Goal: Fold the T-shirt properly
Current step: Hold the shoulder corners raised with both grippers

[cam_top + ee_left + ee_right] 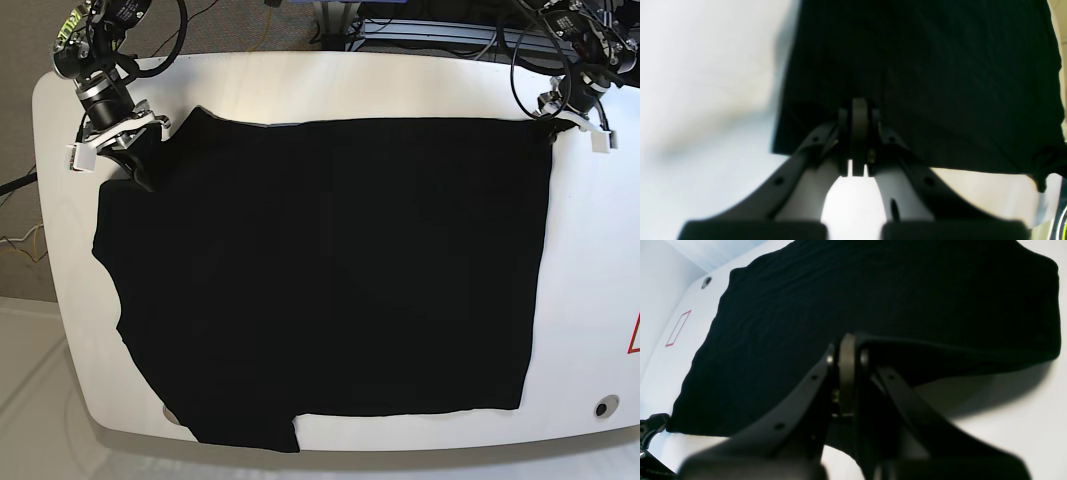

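In the base view, my right tool, upper left, clamps the T-shirt; my left tool, upper right, meets its corner, grip unclear.

T-shirt on table, between two arms' fingers

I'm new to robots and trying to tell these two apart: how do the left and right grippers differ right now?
The left gripper is at the shirt's top right corner in the base view; the right gripper is near its upper left.
In its wrist view, cloth drapes over the right gripper's tips; the left gripper's tips show against flatter cloth.
Both are dark and at the shirt.
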Available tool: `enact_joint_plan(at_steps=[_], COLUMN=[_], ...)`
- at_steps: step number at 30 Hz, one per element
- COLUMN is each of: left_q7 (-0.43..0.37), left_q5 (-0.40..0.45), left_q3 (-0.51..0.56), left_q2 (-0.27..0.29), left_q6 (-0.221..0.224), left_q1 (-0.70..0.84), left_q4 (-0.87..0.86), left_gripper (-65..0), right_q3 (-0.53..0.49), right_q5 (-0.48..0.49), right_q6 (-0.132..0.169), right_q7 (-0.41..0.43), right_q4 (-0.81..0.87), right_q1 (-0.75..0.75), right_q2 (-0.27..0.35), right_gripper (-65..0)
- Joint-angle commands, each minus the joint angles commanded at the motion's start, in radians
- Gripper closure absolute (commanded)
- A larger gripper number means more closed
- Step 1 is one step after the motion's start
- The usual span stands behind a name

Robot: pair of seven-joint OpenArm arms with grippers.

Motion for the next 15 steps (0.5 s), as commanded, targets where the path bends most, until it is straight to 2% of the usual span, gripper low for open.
enact_joint_plan(at_steps=[8, 12, 15], left_q7=[-0.012, -0.05, -0.054], left_q5=[0.007, 0.033, 0.05], left_q3=[0.014, 0.044, 0.045], left_q2=[0.008, 0.023, 0.029], left_q6=[0.0, 0.0, 0.0], left_q1=[0.013, 0.031, 0.036], left_q4=[0.021, 0.07, 0.089], left_gripper=[-24.5, -30.2, -28.9], right_q3=[-0.001, -0.001, 0.0], right_q5=[-0.004, -0.008, -0.007], right_q6=[0.0, 0.0, 0.0], right_q7=[-0.002, -0.008, -0.009], right_q4=[-0.007, -0.005, -0.004], right_q1=[0.002, 0.005, 0.005], right_q2=[0.003, 0.0, -0.001], right_gripper=[-0.6, -0.3, -0.2])
